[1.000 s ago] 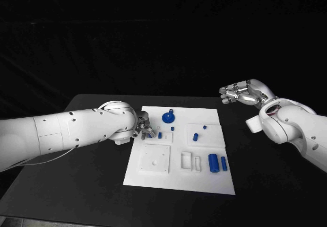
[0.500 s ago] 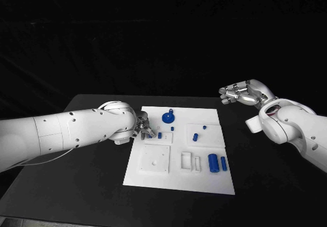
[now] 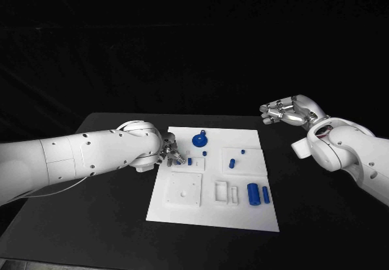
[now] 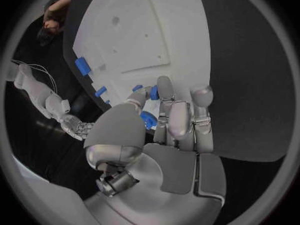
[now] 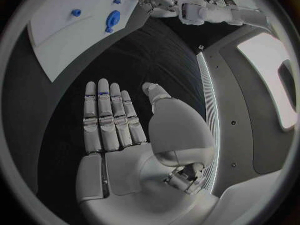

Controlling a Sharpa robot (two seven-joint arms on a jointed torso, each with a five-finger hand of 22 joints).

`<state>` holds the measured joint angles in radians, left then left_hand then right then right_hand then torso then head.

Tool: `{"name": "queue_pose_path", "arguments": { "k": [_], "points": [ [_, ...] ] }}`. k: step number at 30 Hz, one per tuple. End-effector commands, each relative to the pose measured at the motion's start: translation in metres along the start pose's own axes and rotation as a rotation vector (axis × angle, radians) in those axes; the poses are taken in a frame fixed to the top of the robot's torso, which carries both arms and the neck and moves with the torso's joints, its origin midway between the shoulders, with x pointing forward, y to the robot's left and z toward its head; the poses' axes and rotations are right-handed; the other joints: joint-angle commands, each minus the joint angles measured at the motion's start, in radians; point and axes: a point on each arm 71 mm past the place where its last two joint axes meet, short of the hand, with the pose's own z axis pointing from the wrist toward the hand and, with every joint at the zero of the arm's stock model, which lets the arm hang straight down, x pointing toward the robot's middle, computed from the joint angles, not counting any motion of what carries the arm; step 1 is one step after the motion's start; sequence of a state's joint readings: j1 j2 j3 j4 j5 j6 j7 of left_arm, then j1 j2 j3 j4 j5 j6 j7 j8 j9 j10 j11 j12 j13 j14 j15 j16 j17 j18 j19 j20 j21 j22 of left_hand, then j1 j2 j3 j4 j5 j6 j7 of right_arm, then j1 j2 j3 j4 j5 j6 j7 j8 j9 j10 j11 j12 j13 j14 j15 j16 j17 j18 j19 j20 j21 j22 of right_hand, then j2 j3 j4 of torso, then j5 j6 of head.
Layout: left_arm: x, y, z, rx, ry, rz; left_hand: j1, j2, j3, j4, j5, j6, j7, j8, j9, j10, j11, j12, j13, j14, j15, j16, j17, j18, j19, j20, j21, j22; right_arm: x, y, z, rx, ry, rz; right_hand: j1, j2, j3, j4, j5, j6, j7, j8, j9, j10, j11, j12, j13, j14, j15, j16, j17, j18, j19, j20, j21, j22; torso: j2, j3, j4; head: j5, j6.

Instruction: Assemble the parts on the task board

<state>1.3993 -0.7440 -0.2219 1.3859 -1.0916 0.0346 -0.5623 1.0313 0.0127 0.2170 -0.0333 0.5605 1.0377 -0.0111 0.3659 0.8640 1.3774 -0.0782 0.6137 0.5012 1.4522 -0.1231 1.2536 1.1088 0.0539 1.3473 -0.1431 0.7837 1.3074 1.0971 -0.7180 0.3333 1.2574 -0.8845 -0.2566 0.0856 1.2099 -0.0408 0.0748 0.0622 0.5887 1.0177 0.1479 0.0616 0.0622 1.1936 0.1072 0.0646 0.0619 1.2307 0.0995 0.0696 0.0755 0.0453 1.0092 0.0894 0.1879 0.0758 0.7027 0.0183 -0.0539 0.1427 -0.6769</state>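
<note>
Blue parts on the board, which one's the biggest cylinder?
The thick blue cylinder near the board's right front, beside a thinner blue rod; the other parts are smaller.

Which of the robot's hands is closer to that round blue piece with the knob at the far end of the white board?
Left. The left hand is beside the round blue piece; the right hand hovers off the board.

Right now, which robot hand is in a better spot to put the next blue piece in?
The left hand, probably. It is at the task board's edge with a small blue part between its fingers. The right hand hangs empty, away from the board.
</note>
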Motion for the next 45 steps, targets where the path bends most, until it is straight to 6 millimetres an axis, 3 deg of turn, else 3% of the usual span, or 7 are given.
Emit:
{"name": "queue_pose_path", "arguments": {
  "k": [1, 10, 30, 34, 35, 36, 45],
  "points": [
    [0.0178, 0.0026, 0.0046, -0.024, 0.067, 0.026, 0.001, -0.008, -0.002, 0.007, -0.005, -0.005, -0.002, -0.005, -0.006, -0.007, 0.001, 0.006, 0.001, 0.0, -0.004, -0.003, -0.001, -0.01, 0.002, -0.004, -0.003, 0.054, 0.0013, 0.001, 0.0001, -0.011, 0.014, -0.004, -0.005, 0.002, -0.003, 0.005, 0.007, -0.007, -0.002, 0.001, 0.001, -0.005, 0.001, -0.004, 0.0, -0.009, -0.001, -0.005, -0.001, -0.002, -0.006, -0.002, -0.006, -0.002, 0.0, 0.0, -0.0001, -0.001, 0.0],
    [0.017, 0.0017, 0.0059, -0.028, 0.063, 0.027, -0.003, -0.029, -0.02, 0.018, -0.01, -0.004, -0.003, -0.006, -0.01, -0.009, 0.001, 0.007, 0.002, -0.002, -0.003, -0.006, -0.005, -0.009, 0.001, -0.004, -0.005, 0.053, 0.0012, 0.0008, 0.0002, -0.008, 0.011, -0.008, 0.001, 0.005, -0.011, 0.007, 0.009, -0.008, -0.002, 0.001, 0.001, -0.005, 0.001, -0.004, 0.0, -0.009, -0.001, -0.005, -0.001, -0.002, -0.006, -0.002, -0.006, -0.002, 0.0, -0.0002, 0.0008, -0.002, 0.0],
    [0.0165, 0.002, 0.0068, -0.038, 0.064, 0.032, 0.013, -0.05, -0.05, 0.053, -0.022, 0.0, -0.002, -0.007, -0.018, -0.012, 0.002, 0.011, 0.002, -0.003, -0.003, -0.005, -0.006, -0.008, 0.001, -0.003, -0.005, 0.054, 0.001, 0.0001, 0.0002, -0.002, 0.009, -0.013, -0.004, 0.004, -0.016, 0.01, 0.008, -0.008, -0.002, 0.001, 0.001, -0.005, 0.001, -0.004, 0.0, -0.009, 0.0, -0.005, -0.001, -0.002, -0.006, -0.002, -0.006, -0.002, 0.0, 0.0001, 0.0008, -0.005, 0.0],
    [0.0161, 0.0019, 0.0069, -0.04, 0.058, 0.035, 0.015, -0.051, -0.057, 0.061, -0.049, 0.001, -0.002, -0.008, -0.02, -0.013, 0.002, 0.011, 0.002, -0.004, -0.003, -0.005, -0.007, -0.008, 0.001, -0.003, -0.006, 0.054, 0.0011, 0.0001, 0.0002, -0.002, 0.009, -0.013, -0.004, 0.004, -0.016, 0.01, 0.008, -0.008, -0.002, 0.001, 0.001, -0.005, 0.001, -0.004, 0.0, -0.009, 0.0, -0.005, -0.001, -0.002, -0.006, -0.002, -0.006, -0.002, 0.0, 0.0002, 0.0009, -0.004, 0.0],
    [0.0158, 0.0019, 0.007, -0.041, 0.054, 0.038, 0.018, -0.044, -0.059, 0.062, -0.096, 0.002, -0.001, -0.007, -0.02, -0.012, 0.002, 0.012, 0.002, -0.004, -0.003, -0.006, -0.007, -0.008, 0.001, -0.003, -0.006, 0.054, 0.0011, 0.0, 0.0002, -0.002, 0.009, -0.013, -0.004, 0.004, -0.016, 0.01, 0.008, -0.008, -0.002, 0.001, 0.001, -0.005, 0.001, -0.004, 0.0, -0.009, 0.0, -0.005, -0.001, -0.002, -0.006, -0.002, -0.006, -0.002, 0.0, 0.0005, 0.0012, -0.005, 0.0],
    [0.0155, 0.0019, 0.007, -0.042, 0.051, 0.041, 0.02, -0.041, -0.063, 0.062, -0.104, 0.001, 0.0, -0.007, -0.019, -0.012, 0.003, 0.012, 0.002, -0.004, -0.002, -0.005, -0.007, -0.007, 0.0, -0.002, -0.006, 0.053, 0.0011, 0.0, 0.0002, -0.002, 0.009, -0.013, -0.004, 0.004, -0.016, 0.01, 0.008, -0.008, -0.002, 0.001, 0.001, -0.005, 0.001, -0.004, 0.0, -0.009, 0.0, -0.005, -0.001, -0.002, -0.006, -0.002, -0.006, -0.002, 0.0, 0.0003, 0.0014, -0.005, 0.0],
    [0.014, 0.0033, 0.0076, -0.055, 0.037, 0.053, 0.018, -0.039, -0.081, 0.07, -0.108, 0.001, 0.0, -0.007, -0.021, -0.013, 0.003, 0.013, 0.002, -0.004, -0.002, -0.006, -0.008, -0.007, 0.001, -0.002, -0.004, 0.054, 0.0011, -0.0001, 0.0003, -0.005, 0.004, -0.013, -0.01, 0.011, -0.041, 0.02, -0.002, -0.008, -0.002, 0.001, 0.002, -0.006, 0.002, -0.004, 0.0, -0.01, 0.0, -0.005, -0.001, -0.002, -0.007, -0.001, -0.007, -0.002, 0.0, 0.0, 0.0004, -0.005, -0.002]
  ]
}}
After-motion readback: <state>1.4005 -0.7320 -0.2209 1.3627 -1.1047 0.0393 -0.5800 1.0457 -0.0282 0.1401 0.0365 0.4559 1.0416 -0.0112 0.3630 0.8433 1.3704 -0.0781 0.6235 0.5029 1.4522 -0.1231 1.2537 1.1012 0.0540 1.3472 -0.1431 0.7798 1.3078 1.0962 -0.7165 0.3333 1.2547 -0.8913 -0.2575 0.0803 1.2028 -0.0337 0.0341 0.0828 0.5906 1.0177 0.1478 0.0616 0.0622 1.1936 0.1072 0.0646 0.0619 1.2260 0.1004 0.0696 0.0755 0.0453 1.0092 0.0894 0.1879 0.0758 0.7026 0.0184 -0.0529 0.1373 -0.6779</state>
